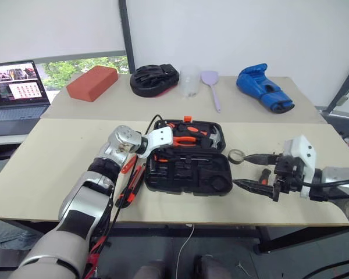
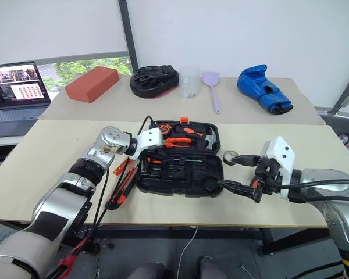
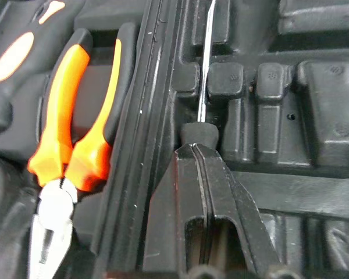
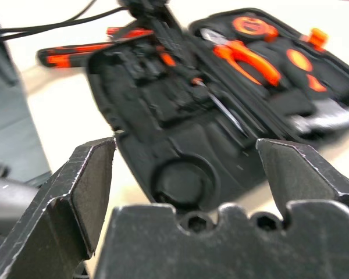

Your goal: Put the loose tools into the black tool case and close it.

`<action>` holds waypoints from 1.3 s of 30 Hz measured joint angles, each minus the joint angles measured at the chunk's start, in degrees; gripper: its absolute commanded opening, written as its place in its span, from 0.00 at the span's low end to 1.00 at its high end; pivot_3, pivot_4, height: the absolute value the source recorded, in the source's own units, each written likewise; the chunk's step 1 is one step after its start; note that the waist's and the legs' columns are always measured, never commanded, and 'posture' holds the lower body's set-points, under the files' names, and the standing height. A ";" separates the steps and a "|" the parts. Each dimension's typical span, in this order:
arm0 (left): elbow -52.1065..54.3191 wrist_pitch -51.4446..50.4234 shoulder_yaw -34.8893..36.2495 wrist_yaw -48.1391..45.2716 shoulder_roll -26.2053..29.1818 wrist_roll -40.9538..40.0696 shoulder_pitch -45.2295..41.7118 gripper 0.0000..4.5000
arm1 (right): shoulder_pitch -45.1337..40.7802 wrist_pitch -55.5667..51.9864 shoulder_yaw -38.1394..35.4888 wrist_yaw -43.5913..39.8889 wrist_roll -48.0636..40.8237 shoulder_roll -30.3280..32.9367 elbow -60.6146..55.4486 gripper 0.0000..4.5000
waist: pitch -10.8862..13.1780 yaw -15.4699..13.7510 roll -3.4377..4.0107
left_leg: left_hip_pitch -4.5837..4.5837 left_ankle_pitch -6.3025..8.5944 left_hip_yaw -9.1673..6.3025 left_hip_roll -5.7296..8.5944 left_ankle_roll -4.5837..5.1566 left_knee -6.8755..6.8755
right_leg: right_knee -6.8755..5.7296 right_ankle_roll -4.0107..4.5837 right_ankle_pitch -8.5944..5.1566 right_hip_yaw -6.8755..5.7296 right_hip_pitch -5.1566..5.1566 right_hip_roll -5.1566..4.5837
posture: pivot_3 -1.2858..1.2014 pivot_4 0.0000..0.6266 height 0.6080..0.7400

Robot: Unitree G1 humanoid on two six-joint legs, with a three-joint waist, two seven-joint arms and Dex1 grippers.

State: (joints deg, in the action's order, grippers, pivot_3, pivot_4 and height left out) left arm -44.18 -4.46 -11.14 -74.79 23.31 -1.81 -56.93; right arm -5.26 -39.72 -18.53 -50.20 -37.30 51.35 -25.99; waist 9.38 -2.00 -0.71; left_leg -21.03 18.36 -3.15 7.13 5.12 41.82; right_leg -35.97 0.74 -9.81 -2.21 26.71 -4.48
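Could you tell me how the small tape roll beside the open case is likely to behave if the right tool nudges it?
The tape roll lies flat on the table, so it would probably slide rather than roll. It looks small and thin, likely light and easily knocked away. Tipped on edge, it could roll.

Head stereo pair: high vantage, facing forward and down over the worktop (image 1: 58, 151); both eyes share the open black tool case (image 1: 189, 157) at centre, with near-identical framing.

Left wrist view: very close, looking along the left gripper (image 3: 199, 152) into the case's moulded slots.

Right wrist view: somewhat farther back, sighting between the right gripper (image 4: 185, 157) fingers, the same case lying towards 12 o'clock.
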 measured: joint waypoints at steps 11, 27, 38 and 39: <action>43.88 -33.96 12.52 -3.10 13.20 -25.69 17.65 1.00 | 6.38 -9.90 -5.63 28.26 4.25 -15.60 -5.00 1.00 | -0.05 0.96 0.09 | 0.17 -0.08 0.02 0.11 -0.22 -0.03 | -0.04 0.14 0.01 0.19 -0.01 0.06 | 0.52 0.24 1.00; 53.38 -35.69 10.44 -1.02 17.74 -29.82 20.81 1.00 | -0.06 -9.52 3.54 51.46 18.22 -36.48 3.75 0.62 | -0.11 1.47 0.03 | 1.19 -0.10 0.13 0.10 -0.58 -0.98 | 0.07 0.25 -0.01 0.59 -0.47 0.23 | 0.52 0.24 1.00; 49.96 -34.05 9.95 -1.73 20.75 -29.60 20.17 1.00 | -4.92 5.85 3.73 42.64 22.41 -29.43 5.53 0.24 | 0.13 2.27 0.42 | 1.26 0.04 0.46 0.18 -0.87 -1.08 | 0.08 0.19 -0.03 0.81 -0.39 0.39 | 0.52 0.24 1.00; 49.83 -33.77 9.95 -1.85 21.00 -29.56 20.17 1.00 | -6.84 8.29 3.58 39.92 22.29 -27.66 5.04 0.24 | 0.10 2.49 0.37 | 1.32 0.04 0.41 0.07 -0.88 -1.09 | 0.11 0.21 -0.05 0.84 -0.44 0.35 | 0.52 0.24 1.00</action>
State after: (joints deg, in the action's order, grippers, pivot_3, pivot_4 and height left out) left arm 5.66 -38.23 -1.18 -76.64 44.30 -31.36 -36.76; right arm -12.10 -31.43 -14.95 -10.28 -15.01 23.69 -20.95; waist 9.48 0.49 -0.35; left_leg -19.71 18.40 -2.74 7.21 4.25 40.72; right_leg -35.87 0.95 -9.86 -1.37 26.27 -4.13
